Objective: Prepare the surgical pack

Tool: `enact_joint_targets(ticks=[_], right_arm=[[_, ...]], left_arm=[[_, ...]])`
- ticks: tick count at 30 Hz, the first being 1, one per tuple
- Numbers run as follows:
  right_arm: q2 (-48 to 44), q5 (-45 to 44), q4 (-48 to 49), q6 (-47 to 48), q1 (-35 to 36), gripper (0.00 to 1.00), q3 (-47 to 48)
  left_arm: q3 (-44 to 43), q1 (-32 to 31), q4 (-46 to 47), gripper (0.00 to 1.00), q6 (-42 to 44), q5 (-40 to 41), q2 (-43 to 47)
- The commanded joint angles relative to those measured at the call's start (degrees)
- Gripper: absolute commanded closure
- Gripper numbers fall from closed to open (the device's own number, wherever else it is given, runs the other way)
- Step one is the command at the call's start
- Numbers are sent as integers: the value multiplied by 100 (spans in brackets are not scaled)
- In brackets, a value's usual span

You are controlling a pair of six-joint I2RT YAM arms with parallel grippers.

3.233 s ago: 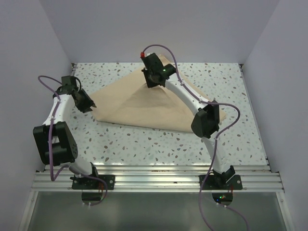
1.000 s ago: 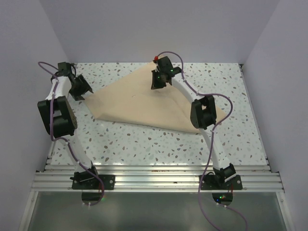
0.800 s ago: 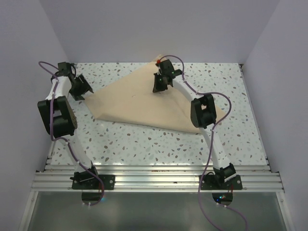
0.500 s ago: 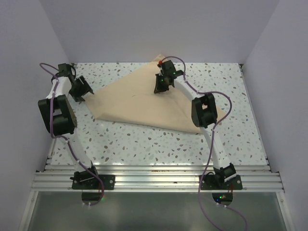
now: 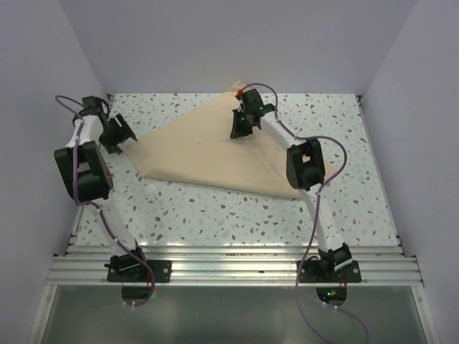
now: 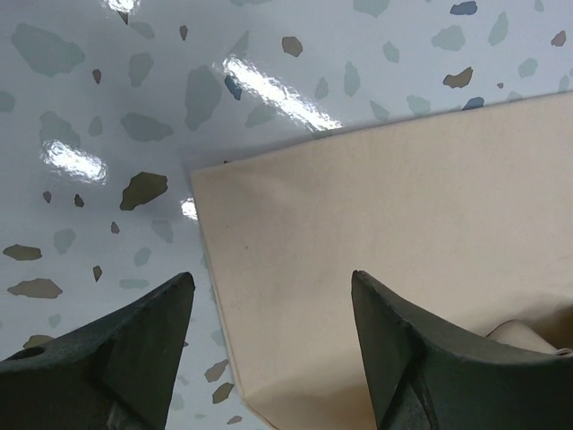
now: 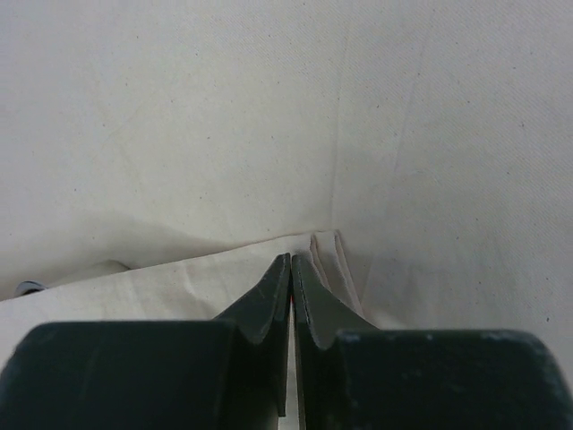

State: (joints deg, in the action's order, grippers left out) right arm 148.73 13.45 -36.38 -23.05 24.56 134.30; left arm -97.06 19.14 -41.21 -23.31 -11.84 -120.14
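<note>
Top external view showed the surgical pack (image 5: 208,154) spread as a rough triangle over the middle of the speckled table (image 5: 215,215), its far corner close to the back wall (image 5: 237,43). A few seconds earlier the right gripper (image 5: 242,127) had been holding the middle of the cloth up in a tent. By this moment it had come down close to the table, and the sheet lay flatter, with only faint creases.

Its fingers were pressed together. The right wrist view put their tips against a small layered fold of the fabric, but whether a layer was nipped between them could not be told.

The left gripper (image 6: 269,287) had drawn back toward the far left of the table, and its fingers had spread wider over the last second. In the left wrist view they stood well apart above the sheet's left corner, touching nothing, with the cloth's edge running between them.

Judged from this, the spreading pull looked nearly done, and the left corner seemed lined up for the next grasp.

The right forearm (image 5: 276,136) lay across the sheet's right part and would hinder any fold from that side. Purple cables (image 5: 68,100) looped above both arms. The left wall (image 5: 36,143) stood close beside the left arm, leaving it little room to swing outward.
</note>
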Motion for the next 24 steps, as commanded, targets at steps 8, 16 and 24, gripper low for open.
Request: enact_joint_targets(ticks=[8,16,24], right_arm=[[-617,271,-18,125,-179,93,-281],[-230,562,-54,90,-188,95,-202],[-90,571,-36,72,-170,95,-106]], left_arm=[[-296,117,210,26,151,-179,-229],[-533,152,280,30,160,-319,-528],[-955,222,87,29,292,14,-660]])
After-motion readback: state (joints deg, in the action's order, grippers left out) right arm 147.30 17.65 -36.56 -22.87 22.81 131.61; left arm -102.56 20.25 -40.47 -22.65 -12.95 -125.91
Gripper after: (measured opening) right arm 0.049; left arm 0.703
